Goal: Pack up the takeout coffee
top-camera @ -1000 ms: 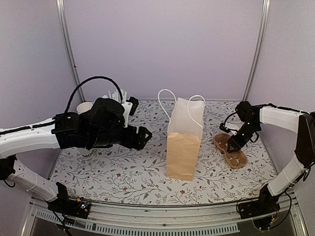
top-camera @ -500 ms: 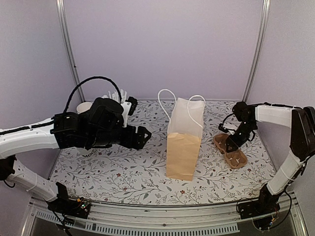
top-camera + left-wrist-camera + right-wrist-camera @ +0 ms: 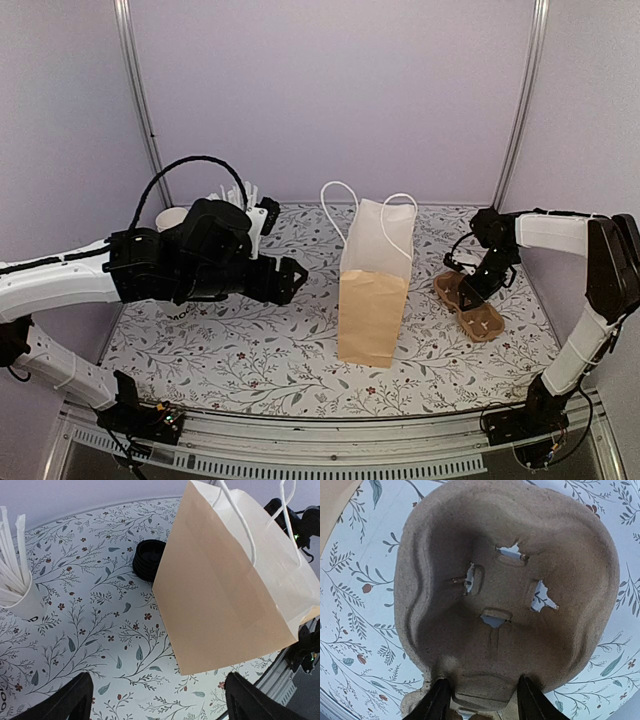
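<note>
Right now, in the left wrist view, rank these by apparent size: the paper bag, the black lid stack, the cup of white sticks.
1. paper bag, by far.
2. cup of white sticks, partly cut off by the frame.
3. black lid stack, partly behind the bag.

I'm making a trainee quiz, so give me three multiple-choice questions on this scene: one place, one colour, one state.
1. Where is the stack of black lids? A inside the paper bag; B on the table beside the bag; C in a gripper.
2. What colour are the bag's handles? A black; B red; C white.
3. How is the left gripper? A open, empty; B shut on a cup; C shut on a handle.
B: the left wrist view shows it beside the bag. C: white cord loops. A: fingers wide apart, nothing between.
</note>
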